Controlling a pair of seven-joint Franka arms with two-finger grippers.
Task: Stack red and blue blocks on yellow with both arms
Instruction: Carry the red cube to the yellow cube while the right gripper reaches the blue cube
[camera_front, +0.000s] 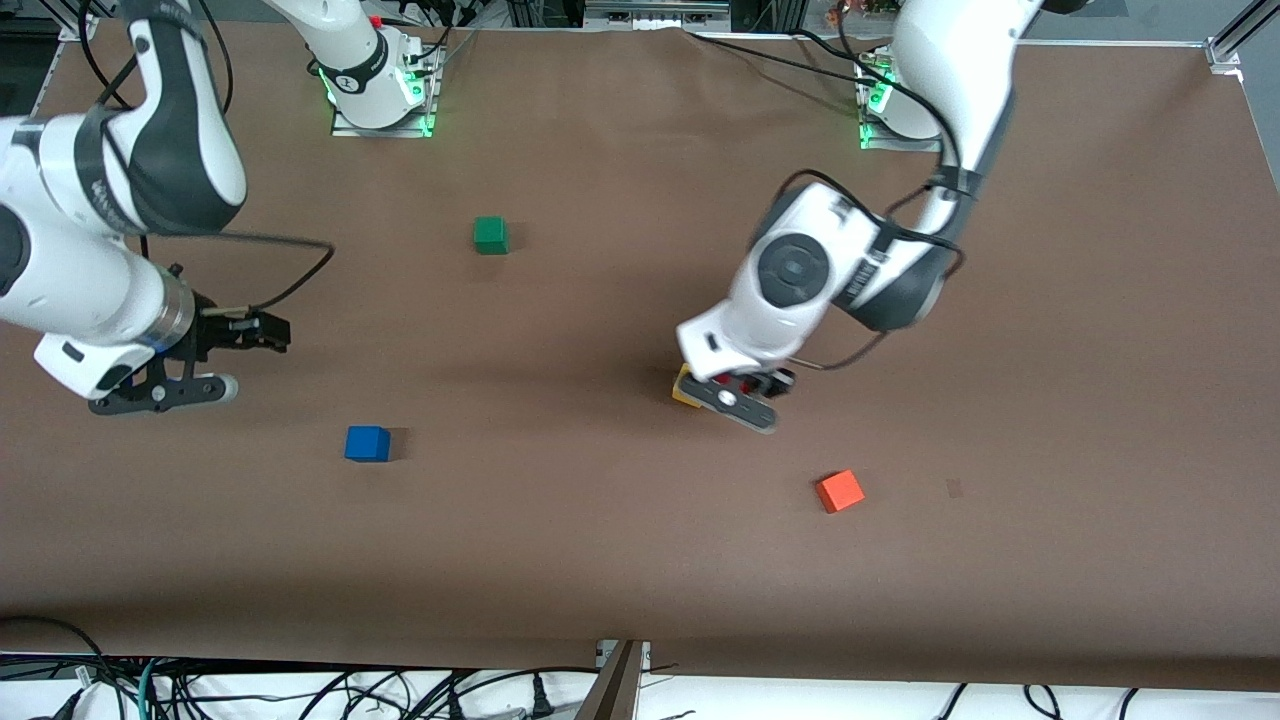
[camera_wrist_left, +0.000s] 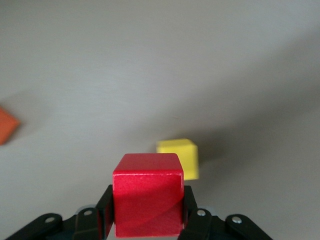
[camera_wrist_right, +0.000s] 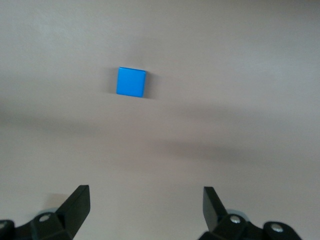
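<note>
Left gripper (camera_front: 745, 395) hides most of yellow cube (camera_front: 684, 390)

The right wrist view looks down on the brown table (camera_wrist_right: 240, 60), where the blue block (camera_wrist_right: 131, 82) lies flat and alone, showing its top face and a thin darker strip of one side. The right gripper (camera_wrist_right: 146, 206) hangs above the surface with its two black fingers (camera_wrist_right: 77, 202) spread wide apart, nothing between them, and the block sits well clear of both tips. A soft, dark band of shadow crosses the table between the block and the fingers, and a fainter one runs past the block itself.
</note>
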